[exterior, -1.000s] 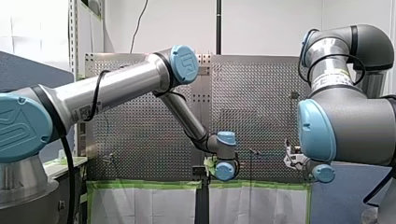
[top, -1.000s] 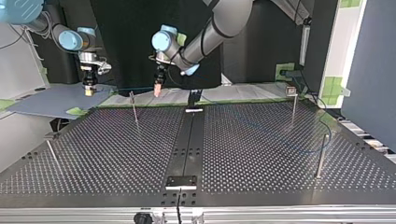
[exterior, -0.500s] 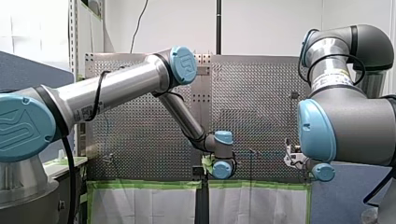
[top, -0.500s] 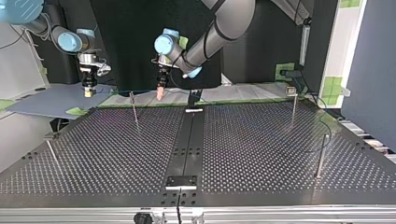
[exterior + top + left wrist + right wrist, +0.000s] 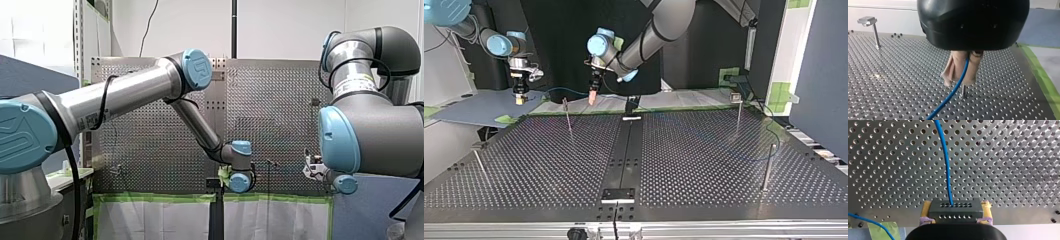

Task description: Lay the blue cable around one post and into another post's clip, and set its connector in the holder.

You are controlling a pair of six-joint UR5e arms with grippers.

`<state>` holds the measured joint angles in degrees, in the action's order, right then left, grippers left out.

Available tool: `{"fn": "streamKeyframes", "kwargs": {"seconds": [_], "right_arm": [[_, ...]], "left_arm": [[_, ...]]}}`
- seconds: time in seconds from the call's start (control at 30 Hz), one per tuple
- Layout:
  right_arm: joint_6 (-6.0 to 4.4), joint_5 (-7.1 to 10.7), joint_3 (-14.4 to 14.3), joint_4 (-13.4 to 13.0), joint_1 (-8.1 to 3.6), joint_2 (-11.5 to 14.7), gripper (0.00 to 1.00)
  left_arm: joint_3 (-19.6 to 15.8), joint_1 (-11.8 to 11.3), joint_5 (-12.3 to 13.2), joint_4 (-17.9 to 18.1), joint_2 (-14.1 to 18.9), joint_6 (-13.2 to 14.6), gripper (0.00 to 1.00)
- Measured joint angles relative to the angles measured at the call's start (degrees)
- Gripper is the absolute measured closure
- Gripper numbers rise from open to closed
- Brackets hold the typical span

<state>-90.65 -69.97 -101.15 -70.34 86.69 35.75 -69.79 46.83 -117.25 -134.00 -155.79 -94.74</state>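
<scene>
The thin blue cable runs from its dark, hole-dotted connector, pinched in my right gripper, through the beige pads of my left gripper.

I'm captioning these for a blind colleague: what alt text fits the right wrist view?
My right gripper is shut on a dark connector, with its yellow-padded fingers at either end. The blue cable leaves the connector's top and runs straight ahead over the perforated table.
</scene>
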Motion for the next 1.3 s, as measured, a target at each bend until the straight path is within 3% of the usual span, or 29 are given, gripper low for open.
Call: {"fn": "streamKeyframes", "kwargs": {"seconds": [0.37,0.8,1.3], "right_arm": [[0.03,0.01,0.01,0.07,0.23,0.0,1.0],[0.07,0.01,0.04,0.2,0.18,-0.01,1.0],[-0.45,0.02,0.48,0.18,-0.15,-0.01,1.0]], "left_arm": [[1.98,-0.94,-0.18,-2.22,-0.23,-0.57,0.98],[7.11,-2.15,0.72,-7.72,-2.91,-4.65,0.98],[7.74,-2.57,1.04,-8.31,-2.96,-4.35,0.98]]}}
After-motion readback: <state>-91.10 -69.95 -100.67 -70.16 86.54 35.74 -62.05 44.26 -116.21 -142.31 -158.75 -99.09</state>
